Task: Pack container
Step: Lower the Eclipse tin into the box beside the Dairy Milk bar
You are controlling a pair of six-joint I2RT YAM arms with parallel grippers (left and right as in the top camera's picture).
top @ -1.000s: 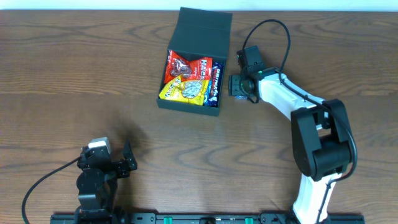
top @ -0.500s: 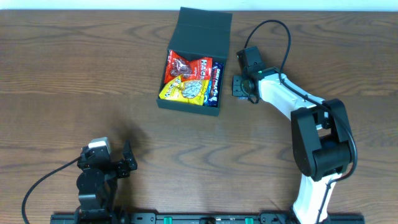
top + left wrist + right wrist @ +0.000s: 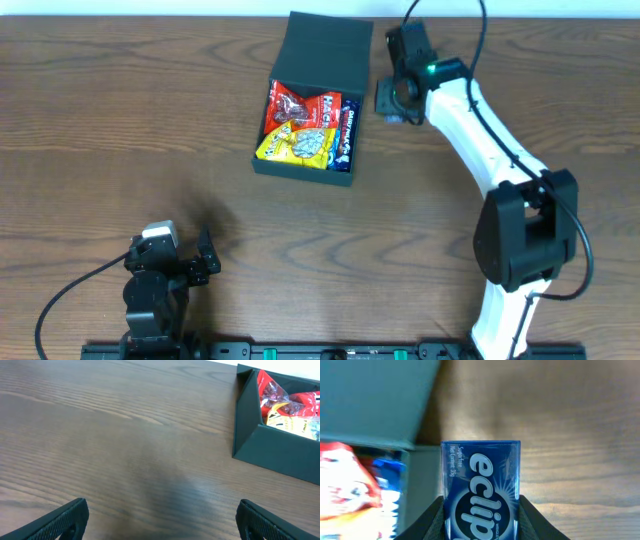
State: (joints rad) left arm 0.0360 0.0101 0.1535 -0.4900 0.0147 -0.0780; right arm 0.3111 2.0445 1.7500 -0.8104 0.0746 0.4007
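Blue gum pack (image 3: 481, 492) sits clamped between the fingers of the right tool (image 3: 390, 98), label facing the wrist camera and long axis in line with the fingers. The container (image 3: 300, 168) rests on the table (image 3: 100, 120), toward its far edge. Its lid (image 3: 328, 45) is folded open on the far side. Inside lie a red packet (image 3: 295, 103), a yellow packet (image 3: 290, 145) and a blue packet (image 3: 345, 135) along the right wall. The right tool hangs just beside that wall, near the hinge end. The left tool (image 3: 205, 254) is parked near the front of the table, fingers apart and holding nothing, well apart from the container.

Step in hand, by judgement: place the gum pack in the container.

1. Carry the pack leftward over the right wall. Raise it enough to clear the rim, since a clipped wall would likely slide the light cardboard.
2. Keep clear of the lid. A nudge could tip it toward closing.
3. Choose a free spot. The contents appear to fill most of the floor, so the pack probably has to lie on top of them or slot beside the blue packet.
4. Lower the pack until it is close to the contents before parting the fingers. A drop from height may bounce the rigid pack out.
5. Withdraw straight up, so that the fingers do not drag any packet.
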